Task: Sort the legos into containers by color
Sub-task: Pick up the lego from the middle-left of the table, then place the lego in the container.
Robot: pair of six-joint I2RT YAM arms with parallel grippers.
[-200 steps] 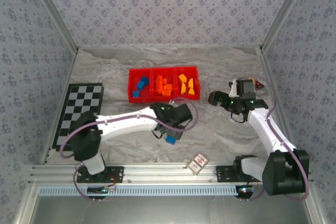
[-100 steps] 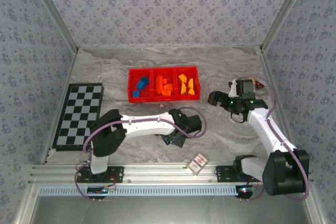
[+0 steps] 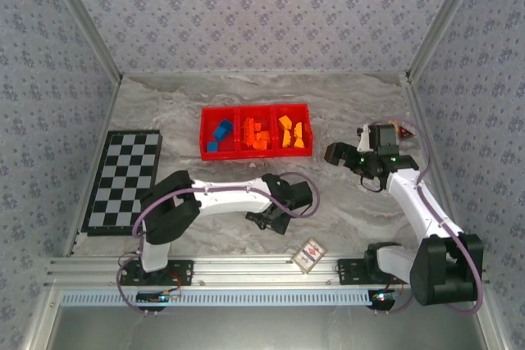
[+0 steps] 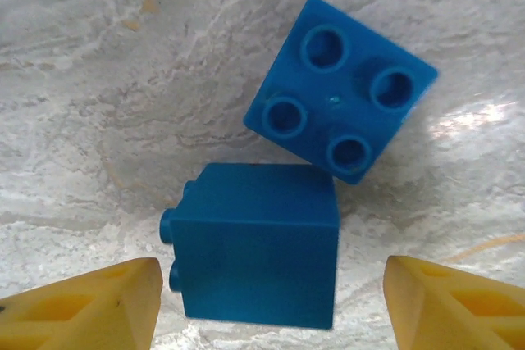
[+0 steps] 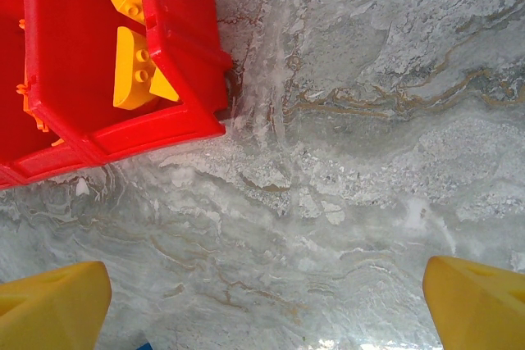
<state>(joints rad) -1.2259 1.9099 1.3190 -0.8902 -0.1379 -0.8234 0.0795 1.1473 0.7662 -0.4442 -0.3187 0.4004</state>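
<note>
- Near edge, top view: a small patterned card lies flat on the marble table, between the two arm bases and closer to the right one.
- Far left: a checkerboard lies flat, its right edge partly hidden by the left arm.
- The left arm stretches rightward, low over the table. The left gripper sits just beyond the card and to its left, well short of the red tray.
- Left wrist view: the left gripper has its fingers apart, with yellow fingertips at both lower corners. It is clamped on nothing.
- Between them a blue brick lies on its side on the table, studs pointing left. There is a gap on each side, and neither fingertip touches it.
- Just beyond is a second blue brick, turned cornerwise, with four round studs facing the camera. Its lower corner meets the first brick's top edge; whether they touch or only overlap, I cannot tell.
- Both bricks are on bare table, outside the tray.
- The right gripper hangs to the right of the tray, near it but apart.
- Right wrist view: the right gripper has its fingers wide apart, holding nothing, with bare marble between them.
- The same view shows the tray's corner at upper left, with yellow-orange bricks inside.
- The tray has three compartments side by side: blue pieces in the left, orange-red pieces in the middle and yellow-orange bricks in the right.
</note>
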